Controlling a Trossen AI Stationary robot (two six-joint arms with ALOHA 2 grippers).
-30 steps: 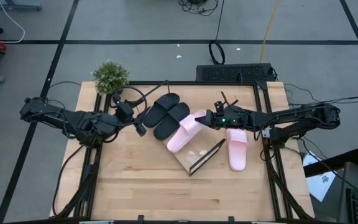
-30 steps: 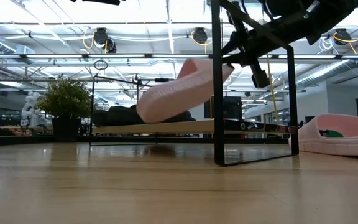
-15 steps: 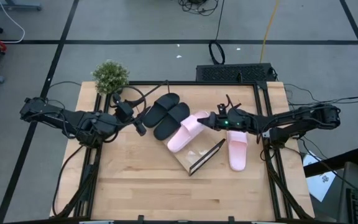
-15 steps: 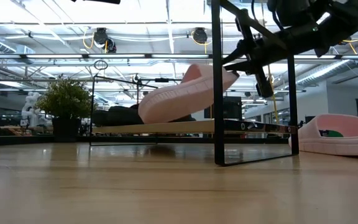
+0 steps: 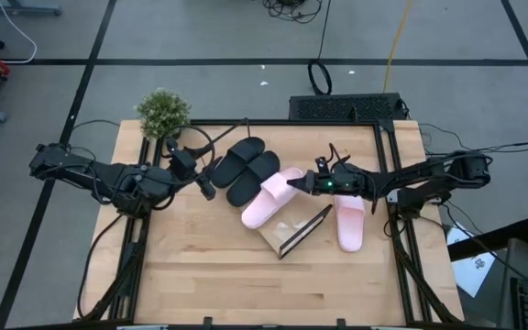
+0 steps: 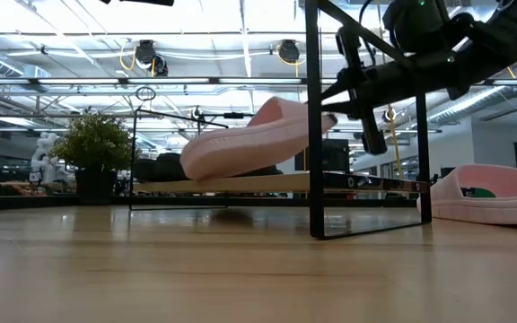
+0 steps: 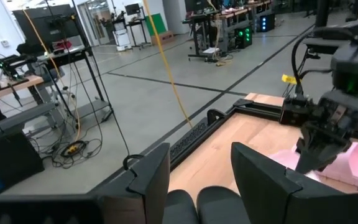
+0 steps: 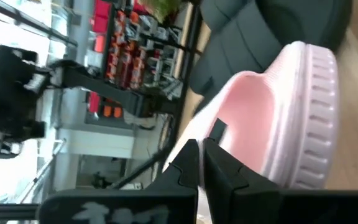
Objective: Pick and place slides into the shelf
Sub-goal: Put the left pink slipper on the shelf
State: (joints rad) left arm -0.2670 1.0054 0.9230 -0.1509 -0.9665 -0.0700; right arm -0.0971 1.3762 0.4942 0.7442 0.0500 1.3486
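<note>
The right gripper (image 5: 297, 182) pinches the pink slide (image 5: 269, 197) by its toe end, heel pointing toward the front left.

A: Free room on the tabletop (image 5: 200, 275)?

B: Front half is bare wood, open from both sides. The middle is crowded.

A: With what?

B: The shelf (image 5: 298, 232) lies diagonal at centre, and its black wire frame (image 6: 366, 126) stands tall at the near end. The black pair (image 5: 247, 169) takes the back end of it. A pink slide (image 5: 269, 195) sits tilted just beside them, the right gripper (image 5: 293, 182) closed on its end.

A: Right side?

B: Second pink slide (image 5: 349, 218) lies beside the shelf, under the right arm.

A: Left?

B: The left gripper (image 5: 207, 190), fingers apart, hangs just beside the black pair. Plant (image 5: 162, 112) at back-left corner.
</note>
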